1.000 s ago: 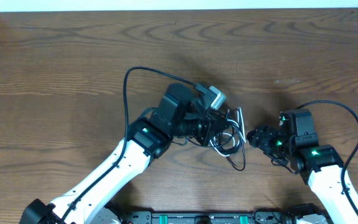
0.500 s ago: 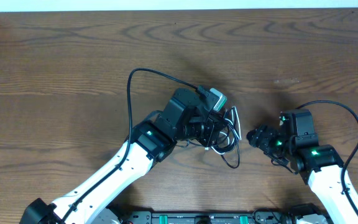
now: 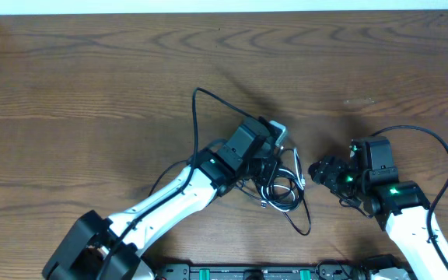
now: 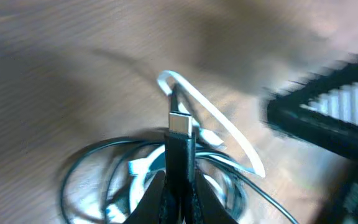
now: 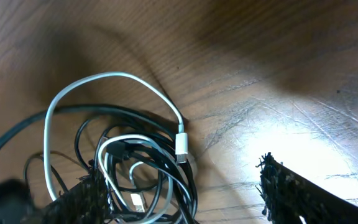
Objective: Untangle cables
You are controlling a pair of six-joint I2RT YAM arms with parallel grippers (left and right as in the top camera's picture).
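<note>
While in left gripper [image 4: 179,182], plug [image 4: 180,138] outward

The cables [image 3: 282,187] sit in a loose tangle of overlapping black loops on the wooden table [image 3: 92,78]. A white strand [image 5: 114,78] arcs over the heap, ending in a white plug [image 5: 181,144]. One silver-tipped black plug [image 4: 180,143] is pinched in the left gripper [image 4: 176,186].

The left arm [image 3: 169,198] stretches diagonally forward and to the right, wrist angled down. The left gripper [image 4: 178,196] is pinched tight on the plug end of a black cable [image 4: 180,146]. The right arm [image 3: 411,222] is bent, and the right gripper [image 3: 316,171] points toward the left one, its fingers [image 5: 284,186] spread wide and holding nothing.
</note>
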